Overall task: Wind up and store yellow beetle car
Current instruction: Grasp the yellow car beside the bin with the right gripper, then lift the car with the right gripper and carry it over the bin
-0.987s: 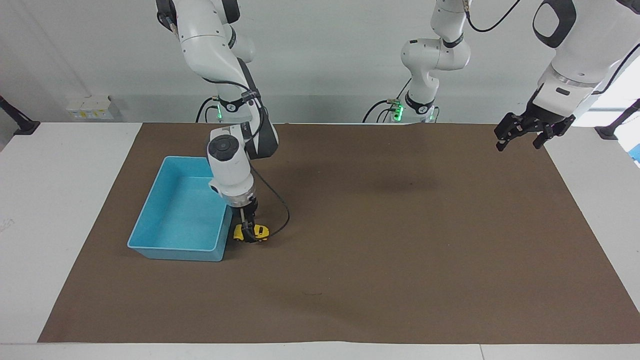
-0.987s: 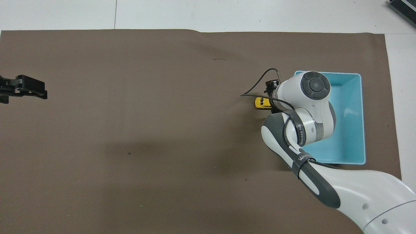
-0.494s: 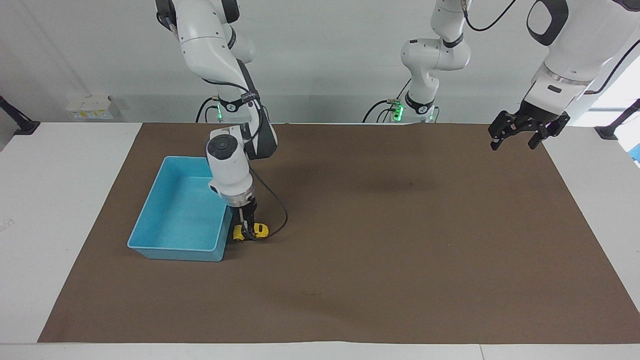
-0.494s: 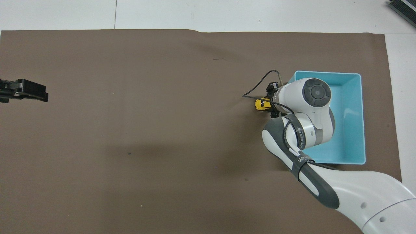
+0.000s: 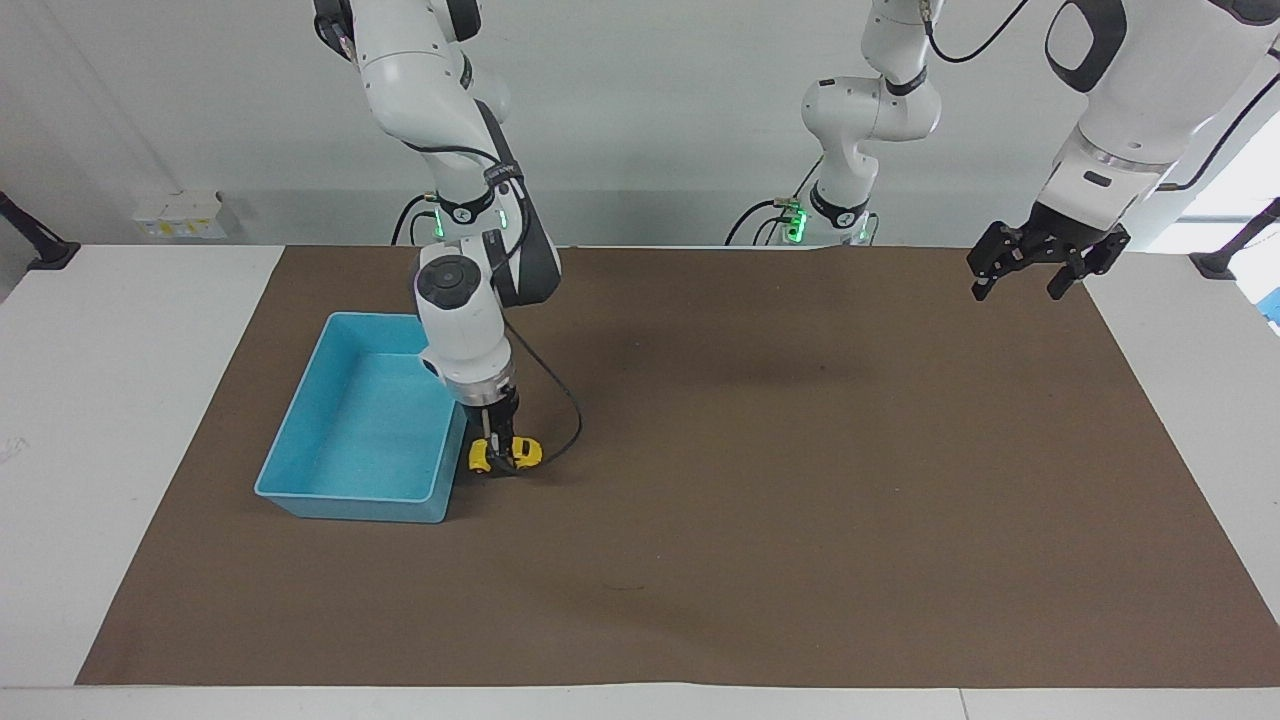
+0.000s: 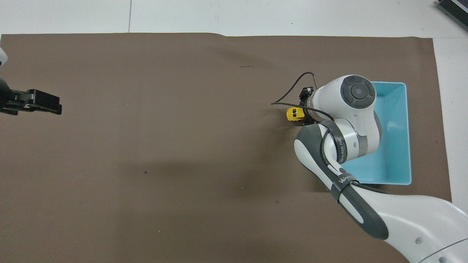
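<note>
The right gripper (image 5: 498, 448) pinches the tiny yellow beetle-shaped toy car (image 5: 505, 454) beside the empty light-blue plastic tray (image 5: 345, 492); storing remains.

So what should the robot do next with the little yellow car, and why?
Probably lift it a bit more and carry it sideways over the blue tray. The right end effector is shut on the yellow beetle car, right beside the tray's wall, and the tray looks empty. The left end effector waits open over the mat's left-arm end.

light: bright, even | shadows: soft, on brown mat (image 5: 800, 520) | focus: sharp
</note>
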You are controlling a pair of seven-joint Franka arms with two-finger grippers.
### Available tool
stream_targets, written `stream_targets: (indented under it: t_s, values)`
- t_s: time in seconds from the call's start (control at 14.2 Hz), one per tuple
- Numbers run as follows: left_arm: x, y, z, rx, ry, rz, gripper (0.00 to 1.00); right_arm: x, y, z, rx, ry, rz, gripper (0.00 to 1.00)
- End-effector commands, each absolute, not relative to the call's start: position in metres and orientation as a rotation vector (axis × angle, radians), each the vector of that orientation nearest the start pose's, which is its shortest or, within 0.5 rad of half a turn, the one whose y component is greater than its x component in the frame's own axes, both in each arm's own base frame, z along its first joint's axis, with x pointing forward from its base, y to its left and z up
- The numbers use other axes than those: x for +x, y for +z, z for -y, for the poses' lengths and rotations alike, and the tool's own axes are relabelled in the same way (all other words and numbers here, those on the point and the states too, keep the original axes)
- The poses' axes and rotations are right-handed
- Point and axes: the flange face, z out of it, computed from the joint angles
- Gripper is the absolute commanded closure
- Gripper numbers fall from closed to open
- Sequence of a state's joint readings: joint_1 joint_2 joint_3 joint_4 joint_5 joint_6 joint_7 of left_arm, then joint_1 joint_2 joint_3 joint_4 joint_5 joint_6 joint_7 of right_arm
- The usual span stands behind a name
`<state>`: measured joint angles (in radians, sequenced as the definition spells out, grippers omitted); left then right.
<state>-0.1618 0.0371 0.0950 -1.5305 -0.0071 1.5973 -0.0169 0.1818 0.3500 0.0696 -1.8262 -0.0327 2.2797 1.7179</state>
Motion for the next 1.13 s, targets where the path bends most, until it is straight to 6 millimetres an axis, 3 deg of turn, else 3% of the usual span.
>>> stream_targets:
  t_s: [0.0, 0.21, 0.78, 1.06]
  values:
    - [0.561, 0.626, 0.04, -3.158, -0.047, -0.082, 0.0, 0.626, 0.392, -0.158, -2.278, -0.107, -2.045, 1.0]
    - [0.563, 0.628, 0.041, -3.158, -0.067, -0.084, 0.0, 0.617, 0.415, -0.167, -2.294, -0.101, -2.025, 1.0]
    - [0.563, 0.628, 0.041, -3.158, -0.067, -0.082, 0.0, 0.604, 0.486, -0.161, -2.353, -0.085, -2.01, 1.0]
    - [0.561, 0.625, 0.042, -3.158, -0.045, -0.094, 0.0, 0.605, 0.5, -0.154, -2.392, -0.08, -1.979, 1.0]
